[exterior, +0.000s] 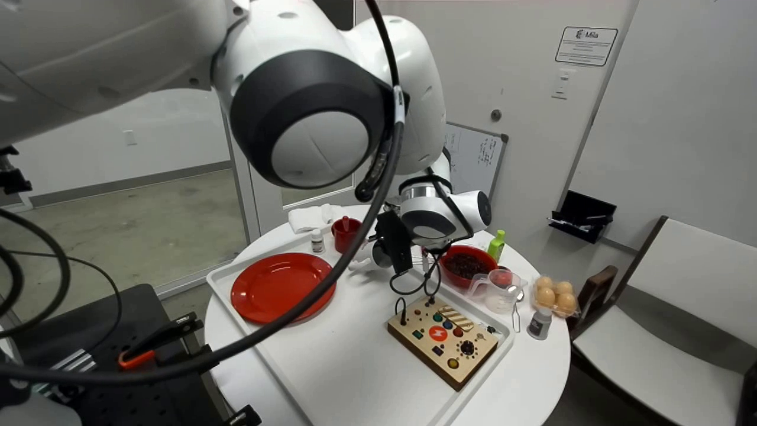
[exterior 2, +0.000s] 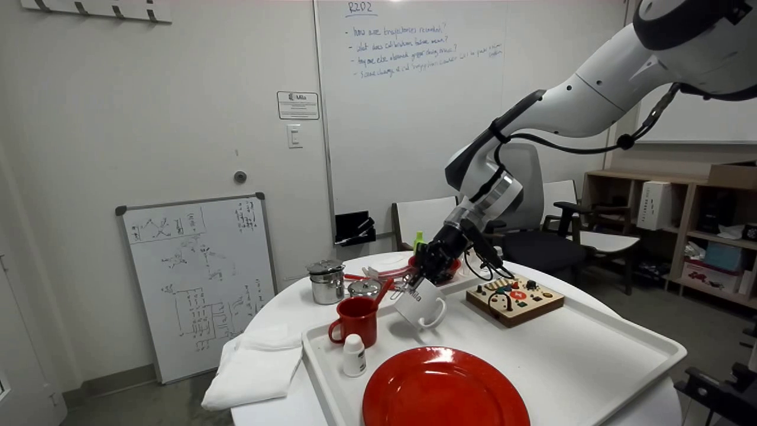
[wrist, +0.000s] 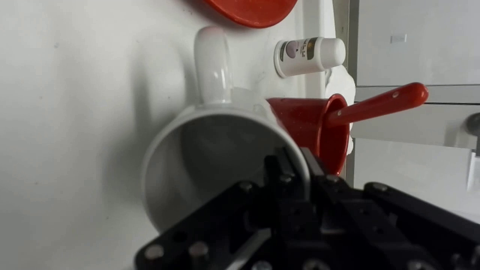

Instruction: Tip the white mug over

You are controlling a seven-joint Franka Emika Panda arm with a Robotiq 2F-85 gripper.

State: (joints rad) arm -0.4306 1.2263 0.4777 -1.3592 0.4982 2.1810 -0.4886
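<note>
As the mug (exterior 2: pixel 414 309) is likely stiff, slick and chippable, I'd favour its rim: my gripper (wrist: pixel 298 159) pinches that at three o'clock in the wrist view, the mug tilted over the tray (exterior 2: pixel 579 349).

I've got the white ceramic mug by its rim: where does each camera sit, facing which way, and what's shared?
Exterior view: beside the white jointed arm, facing down across the rectangular white tray; arm links fill the top left.
Exterior view: near the round red plate, facing across the tray toward the wall whiteboard; the arm enters top right.
Wrist view: behind the black gripper, looking into the white mug; the gripper shows, closed on the rim.
Both exterior views share arm, tray, plate and the wooden control box.
</note>
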